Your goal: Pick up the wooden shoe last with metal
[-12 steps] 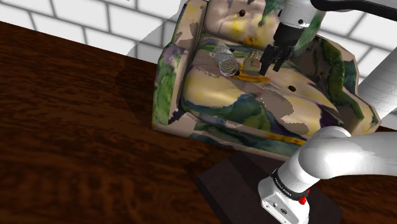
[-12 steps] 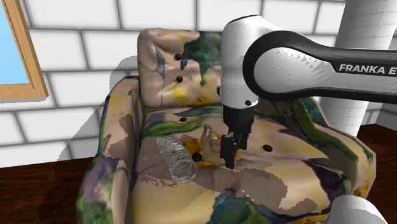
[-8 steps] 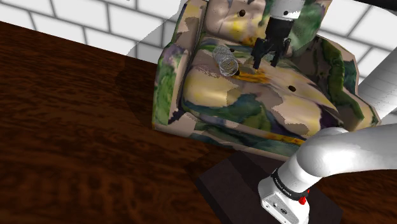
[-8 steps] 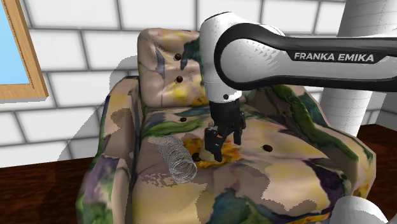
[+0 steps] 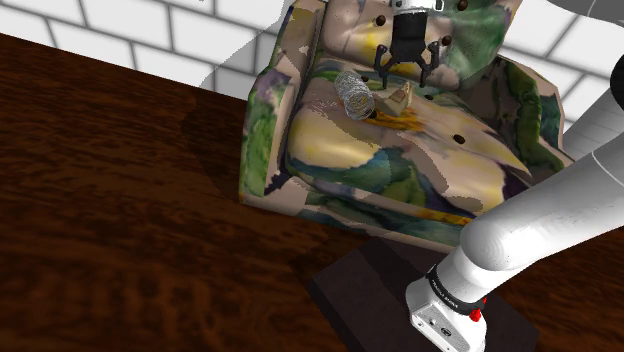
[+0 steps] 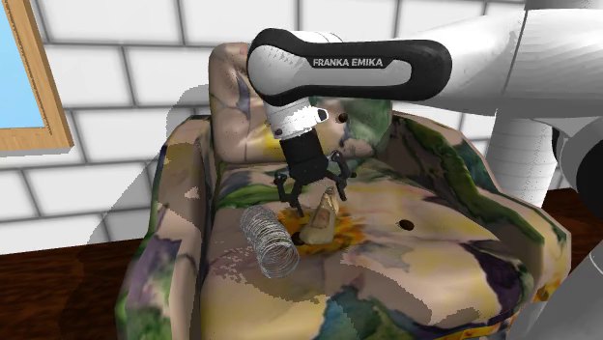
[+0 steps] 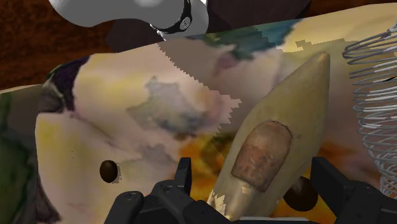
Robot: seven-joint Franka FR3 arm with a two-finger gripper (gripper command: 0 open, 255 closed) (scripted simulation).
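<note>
A pale wooden shoe last [image 5: 397, 97] with a dull metal plate on top [image 7: 262, 156] lies on the seat of a patterned armchair [image 5: 300, 170], toe pointing away from the backrest. In the second exterior view the shoe last [image 6: 324, 217] is tilted up beside a wire coil. My black gripper [image 5: 405, 70] hangs over its heel end, close to the backrest, and is open. In the wrist view the fingers [image 7: 184, 175] stand wide apart on either side of the last's heel, without clasping it. The gripper [image 6: 315, 188] points down at the seat.
A silvery wire coil spring [image 5: 354, 93] lies right beside the last, towards the armrest [image 6: 174, 222]. Dark buttons [image 7: 109, 170] dot the cushions. The backrest [image 6: 251, 97] rises just behind the hand. Dark wood floor [image 5: 120, 200], a white brick wall [image 6: 116, 116] and my stand [image 5: 380, 300] surround the chair.
The hand has swung towards the backrest and turned about its axis. Its fingers have spread wide apart. The shoe last, earlier hidden behind the hand, now shows.
</note>
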